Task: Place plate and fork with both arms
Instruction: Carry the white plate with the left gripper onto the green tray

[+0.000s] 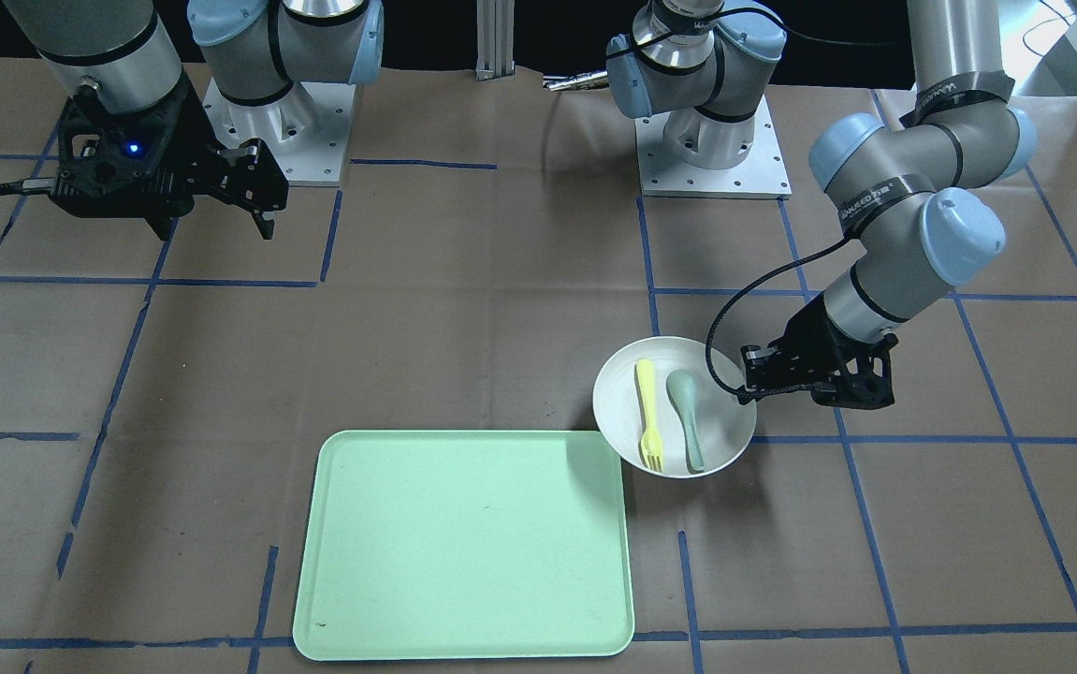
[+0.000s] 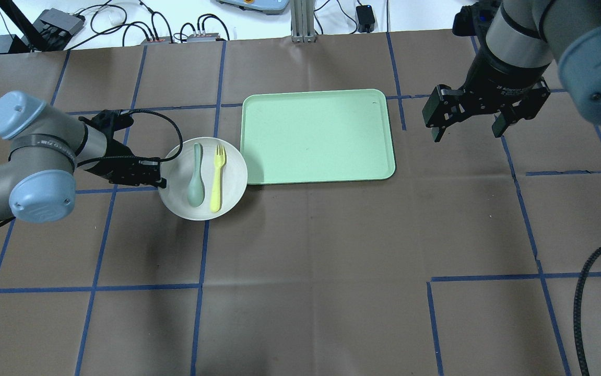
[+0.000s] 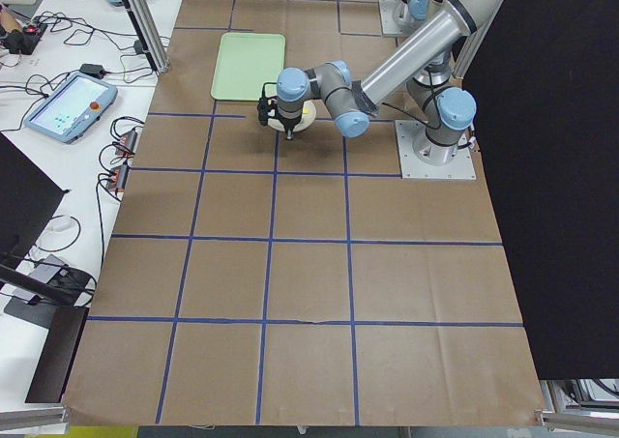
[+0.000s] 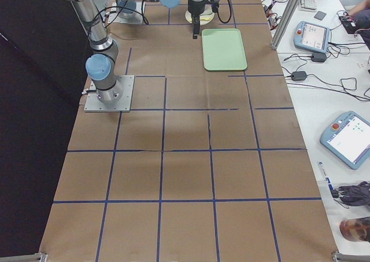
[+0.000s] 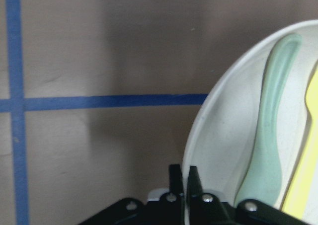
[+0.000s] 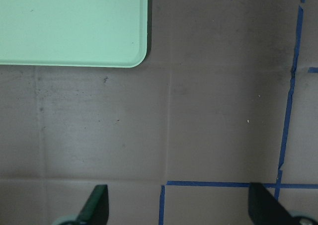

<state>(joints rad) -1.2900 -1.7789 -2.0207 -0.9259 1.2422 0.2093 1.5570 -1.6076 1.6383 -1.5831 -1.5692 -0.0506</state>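
The off-white plate is held up above the table left of the mint-green tray. In it lie the pale-yellow fork and a grey-green spoon, side by side. My left gripper is shut on the plate's left rim; the wrist view shows its jaws pinched over the rim. In the front view the plate and left gripper appear at centre right. My right gripper hangs open and empty above the table right of the tray; it also shows in the front view.
The tray is empty and its left edge is near the plate. Blue tape lines grid the brown table. The arm bases stand at the robot's side. Cables and pendants lie beyond the table's far edge.
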